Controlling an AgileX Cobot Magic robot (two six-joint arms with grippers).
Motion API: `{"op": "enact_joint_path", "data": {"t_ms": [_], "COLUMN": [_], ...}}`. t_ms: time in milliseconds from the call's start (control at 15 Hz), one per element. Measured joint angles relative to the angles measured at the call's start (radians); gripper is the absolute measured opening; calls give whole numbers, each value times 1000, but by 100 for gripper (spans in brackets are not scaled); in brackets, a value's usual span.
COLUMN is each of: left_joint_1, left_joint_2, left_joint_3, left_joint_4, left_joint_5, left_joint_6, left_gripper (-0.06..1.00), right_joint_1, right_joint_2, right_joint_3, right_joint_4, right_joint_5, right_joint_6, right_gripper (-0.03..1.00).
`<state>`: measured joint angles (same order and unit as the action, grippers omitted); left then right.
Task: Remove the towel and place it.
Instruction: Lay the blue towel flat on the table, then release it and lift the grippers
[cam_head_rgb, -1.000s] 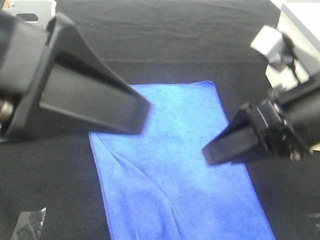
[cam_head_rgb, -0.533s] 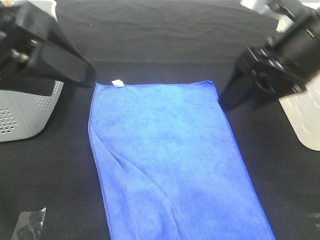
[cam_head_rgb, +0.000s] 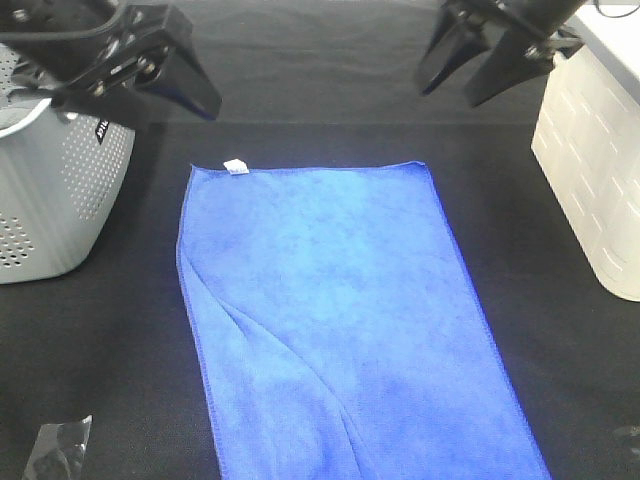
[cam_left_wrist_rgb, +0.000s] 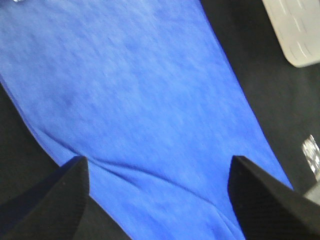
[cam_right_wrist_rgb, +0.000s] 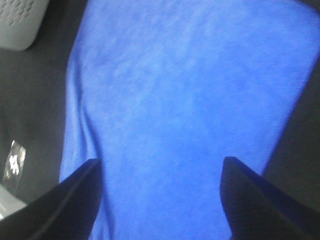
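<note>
Both the left gripper and the right gripper hang above the far end of the counter, jaws wide apart and nothing in them. The left one is by the perforated grey basket, the right one near the white bin. The towel lies spread on the black counter, touched by neither gripper, with its white tag at the far corner nearest the basket. A long crease runs down the towel's basket side.

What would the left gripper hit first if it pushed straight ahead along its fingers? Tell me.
Probably the towel: the open left gripper frames its blue surface dead ahead with nothing in between, though depth is hard to judge.
</note>
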<state>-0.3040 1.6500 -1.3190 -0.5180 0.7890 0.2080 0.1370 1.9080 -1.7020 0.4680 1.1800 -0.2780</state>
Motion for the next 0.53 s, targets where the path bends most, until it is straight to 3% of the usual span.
{"op": "enact_joint_path", "data": {"t_ms": [133,333,533], "left_joint_1": [28,54,68], "left_joint_2": [132,324,511], "left_joint_3": [-132,-331,-536], "left_joint_4": [4,12,19], "left_joint_5": [31,80,126], "left_joint_6": [10,9,1], "left_gripper": [73,73,73], "right_joint_1": [-52,-62,-62], "right_joint_2": [96,214,308], "right_joint_3": [-131,-263,-331], "right_joint_4": [-1,-1,-6], "right_joint_5": [23,34,37], "right_joint_6": [15,22,24], "right_gripper": [68,69,77]}}
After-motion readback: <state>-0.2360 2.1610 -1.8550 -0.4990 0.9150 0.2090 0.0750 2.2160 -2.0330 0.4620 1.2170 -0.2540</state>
